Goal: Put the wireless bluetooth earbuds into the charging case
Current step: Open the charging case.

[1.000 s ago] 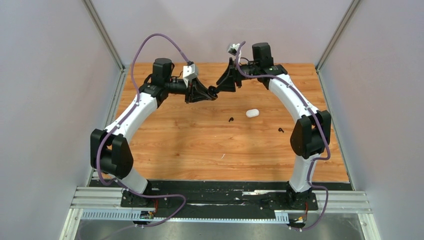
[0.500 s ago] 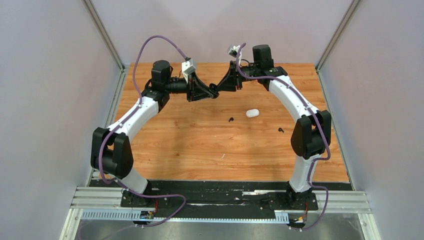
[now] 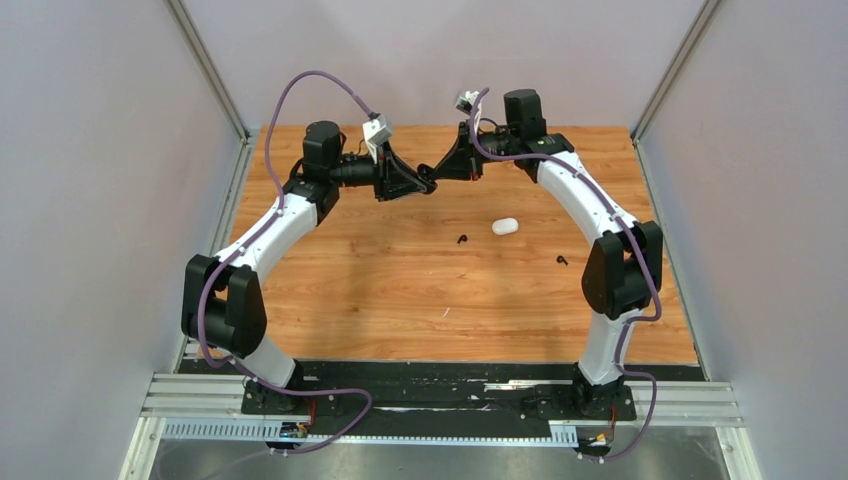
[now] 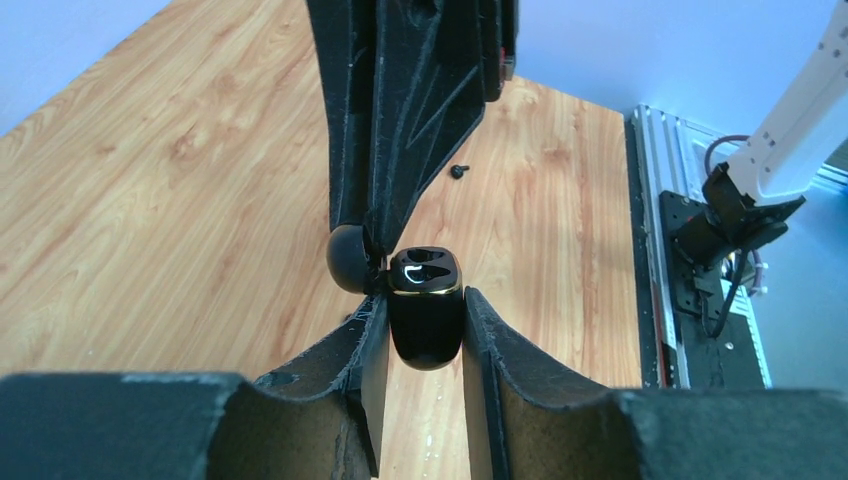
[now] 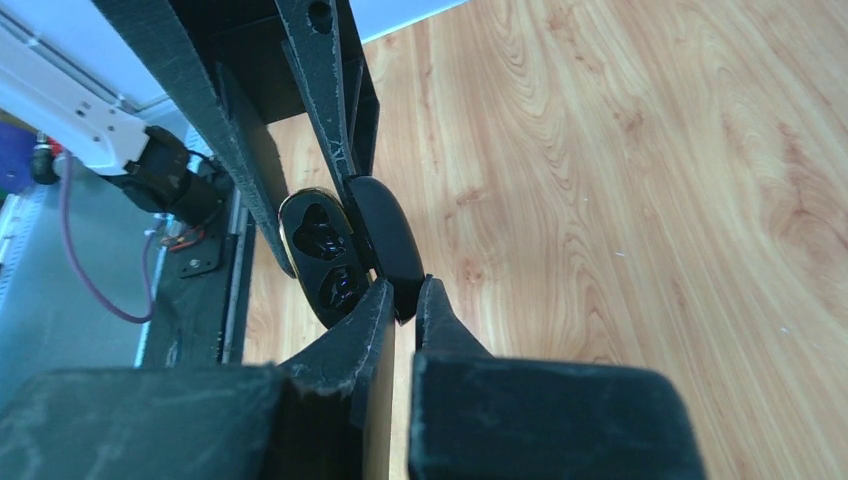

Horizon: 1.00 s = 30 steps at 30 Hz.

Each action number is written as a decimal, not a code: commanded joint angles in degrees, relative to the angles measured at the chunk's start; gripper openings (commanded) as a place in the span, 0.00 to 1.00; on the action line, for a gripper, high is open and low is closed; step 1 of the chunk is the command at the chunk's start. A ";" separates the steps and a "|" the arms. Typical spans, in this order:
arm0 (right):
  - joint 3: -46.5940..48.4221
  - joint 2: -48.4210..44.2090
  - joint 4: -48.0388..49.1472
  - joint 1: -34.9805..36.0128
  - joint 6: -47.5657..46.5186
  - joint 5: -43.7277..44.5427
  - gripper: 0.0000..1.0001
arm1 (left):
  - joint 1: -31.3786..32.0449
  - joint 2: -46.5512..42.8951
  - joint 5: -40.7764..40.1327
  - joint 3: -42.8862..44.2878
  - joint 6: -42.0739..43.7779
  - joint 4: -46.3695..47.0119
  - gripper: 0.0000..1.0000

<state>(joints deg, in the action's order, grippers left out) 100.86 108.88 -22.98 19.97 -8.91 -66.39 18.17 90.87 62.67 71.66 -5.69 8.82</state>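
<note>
**Left gripper** [image 4: 422,300]: jaws part-way open, clamped on the body of the black charging case [image 4: 425,335]. The case's wells face outward past the fingertips and appear empty.

**Right gripper** [image 5: 407,290]: pinched almost closed on the edge of the hinged lid [image 5: 385,235].

**Earbuds:** one black earbud [image 3: 461,239] lies on the table [image 3: 350,270] below the meeting hands, back toward the bases. A second black earbud [image 3: 561,260] lies farther out on the right gripper's side, so that arm is judged nearer. The stem axes are too small to read.
</note>
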 commanded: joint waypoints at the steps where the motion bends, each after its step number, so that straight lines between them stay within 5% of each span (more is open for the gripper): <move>1: 0.79 -3.57 -1.28 1.29 -7.01 7.29 0.00 | 0.13 -2.34 -4.71 1.50 0.75 -2.24 0.45; 7: 0.04 -6.54 -5.95 1.24 -22.33 13.02 0.00 | -0.55 -3.18 -5.22 5.40 5.08 -18.51 0.58; 19: -5.47 -12.00 -9.75 5.23 -46.64 21.28 0.00 | -3.50 3.19 -1.83 18.14 -5.35 -28.06 0.65; 30: -5.16 -11.65 -11.21 8.26 -51.24 24.12 0.00 | -2.87 10.86 0.40 26.71 -2.67 -39.30 0.64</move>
<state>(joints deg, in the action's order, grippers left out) 95.26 99.18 -34.09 27.55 -57.06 -42.85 14.92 100.79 62.43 94.54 -9.67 -24.71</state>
